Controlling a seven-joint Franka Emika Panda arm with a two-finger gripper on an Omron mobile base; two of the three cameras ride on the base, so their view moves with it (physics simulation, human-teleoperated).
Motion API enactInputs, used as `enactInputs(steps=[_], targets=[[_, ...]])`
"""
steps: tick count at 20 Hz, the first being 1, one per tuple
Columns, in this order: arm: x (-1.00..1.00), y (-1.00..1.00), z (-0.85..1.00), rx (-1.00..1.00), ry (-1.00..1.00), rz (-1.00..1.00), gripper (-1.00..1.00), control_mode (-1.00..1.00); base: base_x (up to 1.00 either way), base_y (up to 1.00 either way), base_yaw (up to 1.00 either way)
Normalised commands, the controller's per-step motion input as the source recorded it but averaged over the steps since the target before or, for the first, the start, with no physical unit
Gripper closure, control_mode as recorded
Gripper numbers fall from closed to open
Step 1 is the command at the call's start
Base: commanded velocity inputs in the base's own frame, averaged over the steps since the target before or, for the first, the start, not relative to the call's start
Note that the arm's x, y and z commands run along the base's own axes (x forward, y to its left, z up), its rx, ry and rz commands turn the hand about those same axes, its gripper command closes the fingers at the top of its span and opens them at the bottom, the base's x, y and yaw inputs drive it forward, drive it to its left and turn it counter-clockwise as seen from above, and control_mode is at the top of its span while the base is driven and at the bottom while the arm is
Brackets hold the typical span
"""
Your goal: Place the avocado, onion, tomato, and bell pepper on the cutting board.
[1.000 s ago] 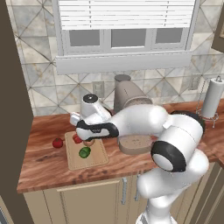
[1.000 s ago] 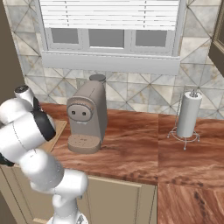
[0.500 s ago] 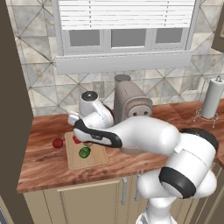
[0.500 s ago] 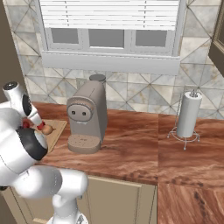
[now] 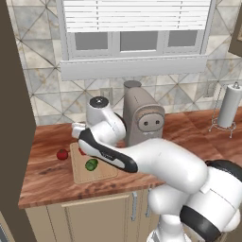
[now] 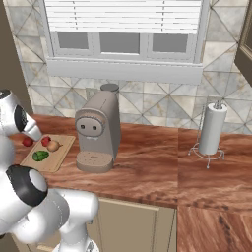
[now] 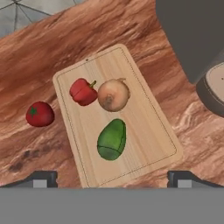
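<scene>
Light wood is carrying three of the four items: the board (image 7: 144, 131) is holding the pepper (image 7: 83, 92), the onion (image 7: 113, 95) just beside it, and the avocado (image 7: 112, 140) nearer the gripper (image 7: 112, 179). The tomato (image 7: 40, 114) is lying off the board on the counter (image 7: 39, 57), close to its long edge on the pepper's side. The gripper is hovering above the board with its jaws spread wide and nothing between them; its fingertips (image 7: 41, 178) are framing the board's near end. The tomato is sitting off to the side of that finger, so the hand would, I judge, need to be shifting sideways across the board's edge before descending. The tomato is round, so jaw orientation is mattering little.
</scene>
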Motion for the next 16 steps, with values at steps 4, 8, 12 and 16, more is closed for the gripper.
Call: enactInputs(steps=[4,8,12,16], targets=[[-0.34,0.00,0.23,-0.03,-0.05,0.16,-1.00,-1.00,0.00,0.00,0.00],[-0.27,0.04,0.23,-0.03,-0.09,0.11,-1.00,-1.00,0.00,0.00,0.00],[-0.05,0.11,0.22,-0.02,-0.08,0.07,-1.00,-1.00,0.00,0.00,0.00],[0.00,0.14,0.16,0.00,-0.03,0.10,-1.00,-1.00,0.00,0.00,0.00]])
